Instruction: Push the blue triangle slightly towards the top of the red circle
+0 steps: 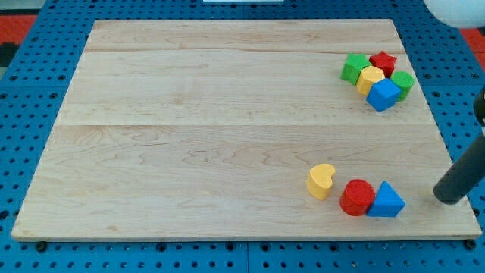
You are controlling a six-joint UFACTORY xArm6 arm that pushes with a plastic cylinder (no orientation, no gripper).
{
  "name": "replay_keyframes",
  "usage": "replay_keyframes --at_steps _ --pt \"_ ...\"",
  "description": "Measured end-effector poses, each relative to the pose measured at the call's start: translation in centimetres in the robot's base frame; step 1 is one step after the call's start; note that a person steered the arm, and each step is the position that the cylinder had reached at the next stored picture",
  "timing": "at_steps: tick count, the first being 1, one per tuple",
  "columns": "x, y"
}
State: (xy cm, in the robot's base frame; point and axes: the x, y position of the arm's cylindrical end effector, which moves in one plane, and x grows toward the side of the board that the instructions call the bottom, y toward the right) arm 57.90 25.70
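Wooden board (227,114) on a blue pegboard (38,114) held eight blocks. Item: blue triangle (387,201), near the view's bottom right, touching the red circle (356,198) on its left. Item: yellow heart (321,181), just beside the circle. Item: cluster at the view's top right, well apart. My tip (447,199), a bare rod gripping nothing, stood near the triangle's right, apart from it. Step judged: approach, no contact yet. Next move likely needed the tip below the triangle, nudging it gently upward.

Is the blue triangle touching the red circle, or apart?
Touching: the blue triangle sits against the red circle with no gap visible.
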Motion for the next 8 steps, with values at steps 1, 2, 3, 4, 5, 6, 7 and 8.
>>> replay_keyframes --at_steps 1,2,3,4,5,6,7,8 --pt "2.7 -3.1" --pt "4.0 -6.2" --pt "3.9 -7.6" --pt "3.9 -7.6" --pt "3.8 -7.7" --pt "3.3 -7.3" --pt "2.9 -5.9" --pt "2.4 -5.0"
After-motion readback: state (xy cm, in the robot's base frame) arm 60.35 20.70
